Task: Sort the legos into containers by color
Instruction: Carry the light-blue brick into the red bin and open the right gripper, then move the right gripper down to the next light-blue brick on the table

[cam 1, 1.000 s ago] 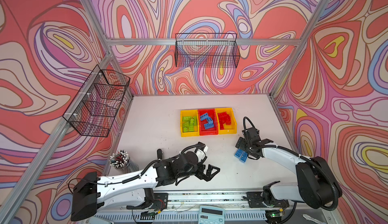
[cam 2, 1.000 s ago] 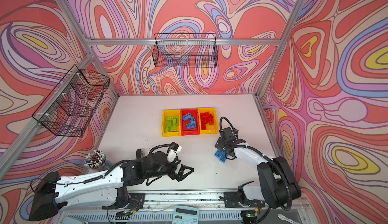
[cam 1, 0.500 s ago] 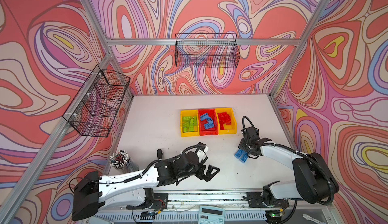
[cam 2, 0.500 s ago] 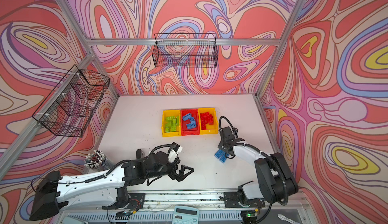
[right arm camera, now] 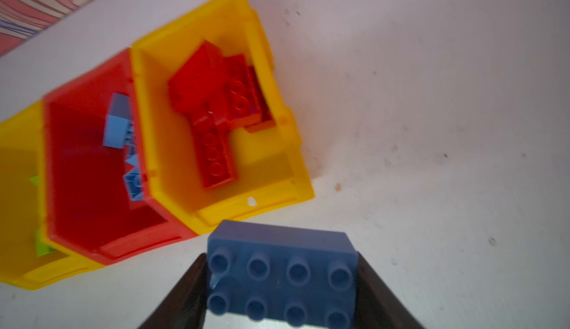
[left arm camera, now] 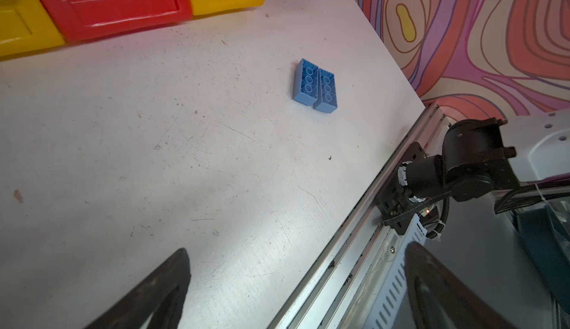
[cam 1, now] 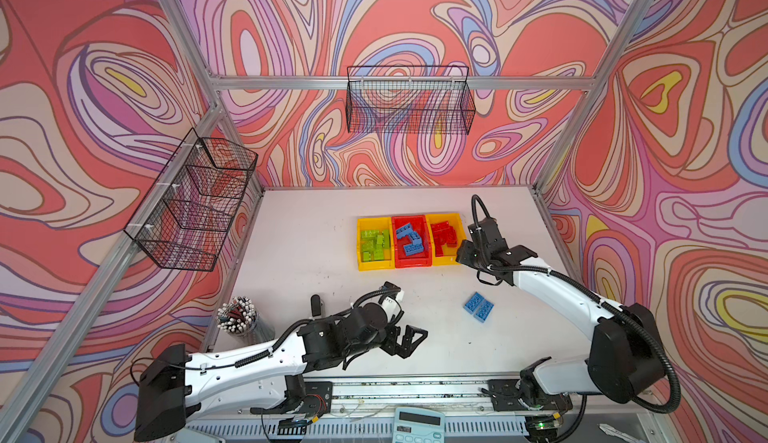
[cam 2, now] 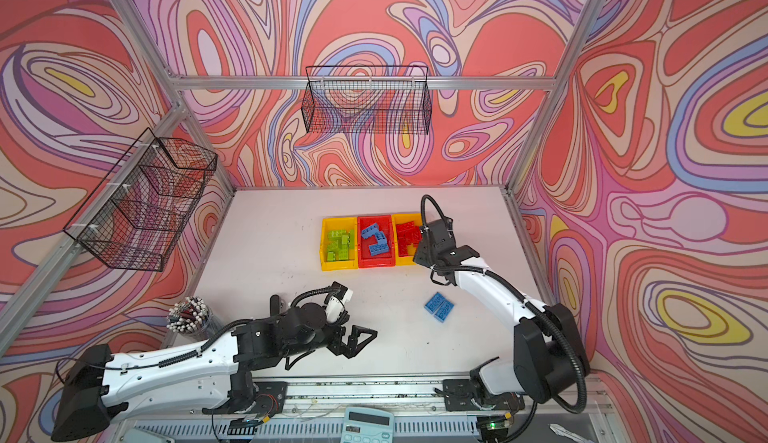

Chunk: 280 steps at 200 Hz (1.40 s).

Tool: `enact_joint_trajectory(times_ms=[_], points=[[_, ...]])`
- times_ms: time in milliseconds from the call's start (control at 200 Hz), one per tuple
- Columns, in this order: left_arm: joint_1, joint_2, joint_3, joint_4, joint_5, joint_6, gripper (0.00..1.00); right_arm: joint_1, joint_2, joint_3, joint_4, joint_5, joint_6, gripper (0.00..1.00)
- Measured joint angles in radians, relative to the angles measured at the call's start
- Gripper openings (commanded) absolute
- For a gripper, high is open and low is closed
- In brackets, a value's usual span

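While a top view has the left pincer point(cam 1: 411, 343) spread and two blue legos point(cam 1: 478, 307) loose on the table point(cam 1: 311, 245), the left wrist view shows them studs-down, the right wrist view the right pincer point(right arm camera: 282, 299) pinching a likely light, rigid blue brick point(right arm camera: 282, 276) endwise by the containers point(right arm camera: 256, 210).

Bins: three, in a row just beside the right hand point(right arm camera: 280, 281). Two yellow, the far yellow bin point(cam 1: 374, 265) and the near yellow bin point(cam 1: 442, 260); one red bin point(cam 1: 411, 263) between them.
Blue bricks outside the bins: three. One held blue brick point(right arm camera: 277, 244) clamped in the right hand; a loose blue pair point(cam 1: 478, 306) on the bench point(cam 1: 311, 254), between right hand and left hand point(cam 1: 409, 340).
Binned blue bricks point(cam 1: 413, 247): at least three.
Green bricks point(cam 1: 375, 245), red bricks point(cam 1: 444, 233): heaped, count unreadable.
Wire baskets point(cam 1: 409, 100): two.
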<state>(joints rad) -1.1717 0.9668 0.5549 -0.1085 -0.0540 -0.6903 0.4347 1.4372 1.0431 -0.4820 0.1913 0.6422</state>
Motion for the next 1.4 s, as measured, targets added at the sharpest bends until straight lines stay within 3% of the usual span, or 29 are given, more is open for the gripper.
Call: enact_joint_trajectory(times_ms=[220,576,636,686,756,821,1047,1402], points=[[0.000,-0.089,-0.063,-0.040,-0.049,-0.030,1.00,0.113,0.224,0.280,0.001,-0.023,-0.059,0.48],[0.000,-0.199,-0.080,-0.143,-0.139,-0.056,1.00,0.121,0.546,0.549,-0.007,-0.074,-0.128,0.50],[0.000,-0.204,-0.080,-0.147,-0.148,-0.059,1.00,0.121,0.591,0.599,-0.010,-0.081,-0.141,0.57],[0.000,-0.205,-0.080,-0.151,-0.154,-0.061,1.00,0.121,0.617,0.629,-0.009,-0.087,-0.150,0.69],[0.000,-0.204,-0.080,-0.151,-0.160,-0.062,1.00,0.121,0.635,0.649,-0.008,-0.096,-0.160,0.80],[0.000,-0.201,-0.080,-0.152,-0.164,-0.062,1.00,0.121,0.635,0.649,-0.009,-0.105,-0.169,0.84],[0.000,-0.140,-0.076,-0.149,-0.162,-0.061,1.00,0.121,0.558,0.591,-0.008,-0.111,-0.193,0.86],[0.000,-0.037,-0.023,-0.056,-0.076,-0.063,1.00,0.121,0.083,0.139,-0.002,-0.045,-0.174,0.90]])
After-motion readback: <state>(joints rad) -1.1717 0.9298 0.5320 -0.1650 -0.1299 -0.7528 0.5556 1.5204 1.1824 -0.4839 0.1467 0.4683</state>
